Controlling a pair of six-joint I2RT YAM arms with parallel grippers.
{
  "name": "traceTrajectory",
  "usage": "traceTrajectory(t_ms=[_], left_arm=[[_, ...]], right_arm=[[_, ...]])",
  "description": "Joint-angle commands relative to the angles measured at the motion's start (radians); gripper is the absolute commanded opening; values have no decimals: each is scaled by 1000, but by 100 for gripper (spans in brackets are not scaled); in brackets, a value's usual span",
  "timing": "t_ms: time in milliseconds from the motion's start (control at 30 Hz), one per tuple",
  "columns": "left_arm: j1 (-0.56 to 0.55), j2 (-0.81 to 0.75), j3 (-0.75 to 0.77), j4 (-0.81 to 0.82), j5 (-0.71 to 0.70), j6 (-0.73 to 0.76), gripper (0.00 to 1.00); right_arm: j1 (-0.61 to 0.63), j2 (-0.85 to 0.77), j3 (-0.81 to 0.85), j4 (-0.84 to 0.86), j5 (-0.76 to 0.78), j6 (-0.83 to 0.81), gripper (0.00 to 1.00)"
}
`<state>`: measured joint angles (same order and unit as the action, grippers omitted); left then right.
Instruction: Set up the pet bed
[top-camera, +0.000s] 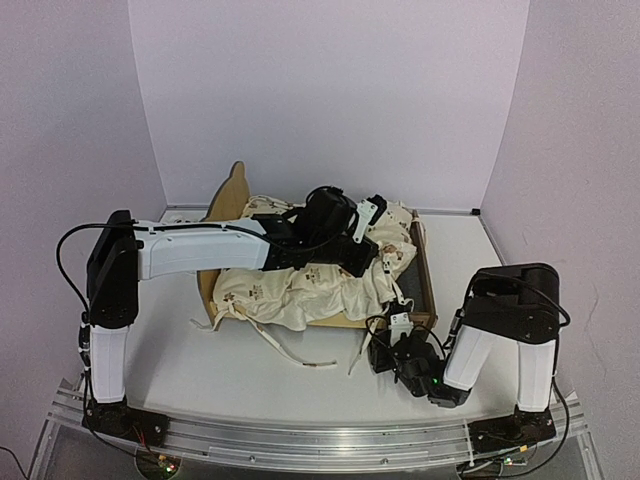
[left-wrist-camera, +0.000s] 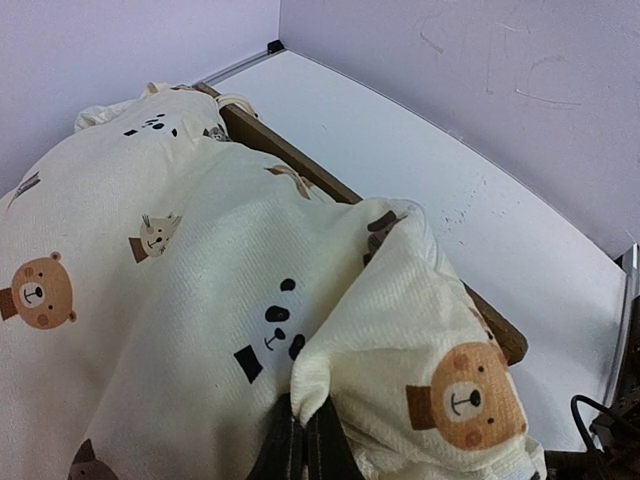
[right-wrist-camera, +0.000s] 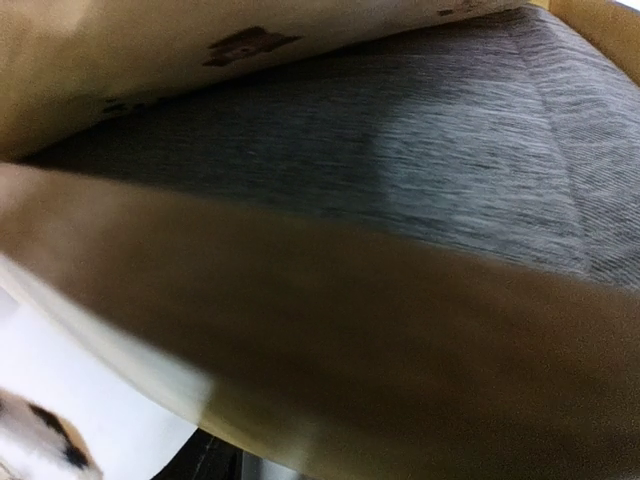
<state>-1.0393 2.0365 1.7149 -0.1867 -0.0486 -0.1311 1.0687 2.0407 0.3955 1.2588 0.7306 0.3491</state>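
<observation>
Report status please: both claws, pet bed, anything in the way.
Left claw shut on cream cover, above pet bed. Right claw low at its near rail, state unclear. Cover bunched across frame; grey base partly bare at right.

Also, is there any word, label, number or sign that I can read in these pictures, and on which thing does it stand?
None can be read.
The cover bears only bear and panda pictures, no letters.
The pet bed shows bare wood and grey felt, with no marking.
</observation>
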Motion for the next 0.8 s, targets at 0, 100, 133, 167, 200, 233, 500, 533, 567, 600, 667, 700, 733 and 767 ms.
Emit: traceTrajectory(t_ms=[0, 100, 133, 167, 200, 233, 500, 533, 567, 600, 667, 700, 733, 767], left_arm=[[18, 8, 58, -27, -26, 8, 0], [18, 10, 59, -30, -25, 10, 0], [18, 11, 60, -31, -24, 10, 0], [18, 11, 58, -32, -23, 11, 0], [18, 11, 56, -32, -23, 12, 0], [18, 11, 53, -33, -23, 13, 0], [19, 14, 49, -32, -19, 16, 0], [19, 14, 50, -32, -18, 15, 0], [19, 15, 50, -33, -17, 14, 0], [19, 14, 49, -34, -17, 13, 0], [19, 11, 47, -34, -18, 11, 0], [19, 9, 45, -32, -18, 8, 0], [19, 8, 44, -31, -19, 7, 0], [19, 8, 45, -31, -18, 7, 0]], right_arm=[[0, 31, 64, 22, 7, 18, 48], [-1, 71, 99, 23, 68, 8, 48], [0, 86, 110, 23, 87, 5, 47], [0, 95, 119, 22, 107, 1, 46], [-1, 110, 124, 23, 130, -1, 45], [-1, 121, 130, 23, 157, -3, 44], [-4, 154, 152, 24, 295, -87, 20], [-4, 152, 152, 24, 296, -107, 16], [-4, 150, 152, 24, 295, -127, 12], [-4, 148, 150, 24, 294, -145, 8], [-4, 142, 141, 24, 286, -176, 2], [-4, 137, 135, 24, 276, -189, 0], [-3, 128, 124, 24, 261, -202, 0], [-3, 114, 109, 24, 244, -210, 0]])
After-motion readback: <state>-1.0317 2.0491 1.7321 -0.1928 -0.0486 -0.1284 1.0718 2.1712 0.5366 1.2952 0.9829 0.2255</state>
